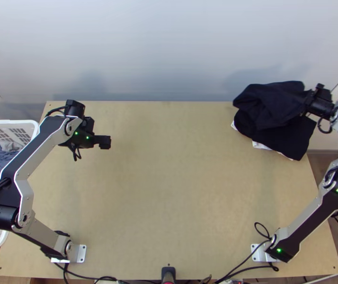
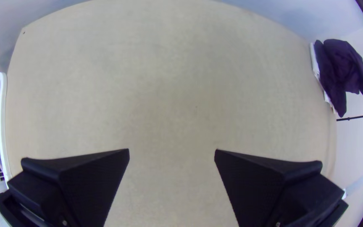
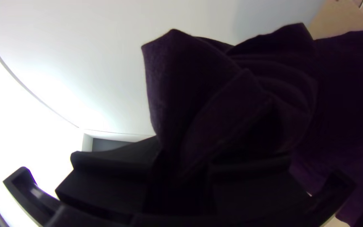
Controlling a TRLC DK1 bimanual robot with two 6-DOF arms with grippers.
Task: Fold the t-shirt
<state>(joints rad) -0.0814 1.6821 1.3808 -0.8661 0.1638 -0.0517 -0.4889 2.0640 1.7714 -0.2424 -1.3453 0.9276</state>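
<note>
Gripping the limp, seemingly light t-shirt [image 1: 273, 102], the right tool [image 3: 183, 164] probably wants the gaping left tool [image 2: 172, 150] at another edge.

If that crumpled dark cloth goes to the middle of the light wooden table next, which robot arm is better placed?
Probably the right: its hand is closed on a bunched part of the cloth, by the table's far right corner. The left hand is open over the far left side, well away.
</note>
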